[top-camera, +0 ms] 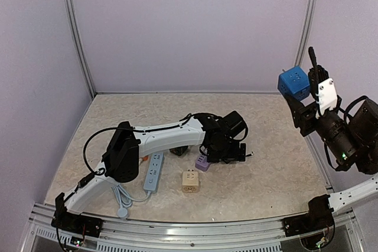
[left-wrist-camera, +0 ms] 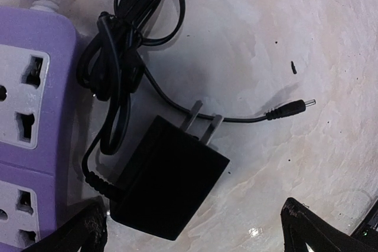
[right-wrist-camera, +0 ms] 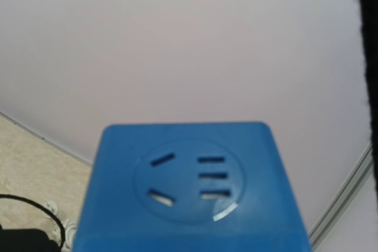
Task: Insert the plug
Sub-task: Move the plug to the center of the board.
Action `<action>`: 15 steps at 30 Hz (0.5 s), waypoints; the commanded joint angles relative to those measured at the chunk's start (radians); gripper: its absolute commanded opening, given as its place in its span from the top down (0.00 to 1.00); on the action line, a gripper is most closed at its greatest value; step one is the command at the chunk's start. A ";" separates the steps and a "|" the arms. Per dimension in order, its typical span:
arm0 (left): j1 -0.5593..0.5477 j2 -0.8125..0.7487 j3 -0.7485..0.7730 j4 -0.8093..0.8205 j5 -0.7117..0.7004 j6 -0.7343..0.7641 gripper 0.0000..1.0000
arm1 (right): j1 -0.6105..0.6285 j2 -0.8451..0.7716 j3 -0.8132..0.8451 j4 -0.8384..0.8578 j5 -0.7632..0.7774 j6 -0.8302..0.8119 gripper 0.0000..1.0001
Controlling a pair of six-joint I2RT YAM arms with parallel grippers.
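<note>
A black adapter plug lies on the table with its two metal prongs pointing up-right. Its coiled cable and barrel tip lie beside it. My left gripper is open just above it; the fingertips stand on either side of the plug and do not touch it. In the top view the left gripper is low over the table's middle. My right gripper holds a blue socket cube high at the right. The blue socket cube's slotted face shows in the lower middle of the right wrist view.
A purple power strip lies just left of the plug and also shows in the top view. A beige socket cube and a grey-blue power strip with a white cord lie nearer the front. Walls enclose the table.
</note>
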 commanded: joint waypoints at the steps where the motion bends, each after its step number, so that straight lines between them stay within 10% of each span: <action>1: 0.017 0.041 0.013 -0.031 -0.056 -0.021 0.01 | 0.006 -0.014 0.011 0.004 0.011 0.024 1.00; 15: -0.003 0.138 0.013 0.474 0.521 0.035 0.01 | 0.006 -0.012 0.043 0.009 0.010 0.021 1.00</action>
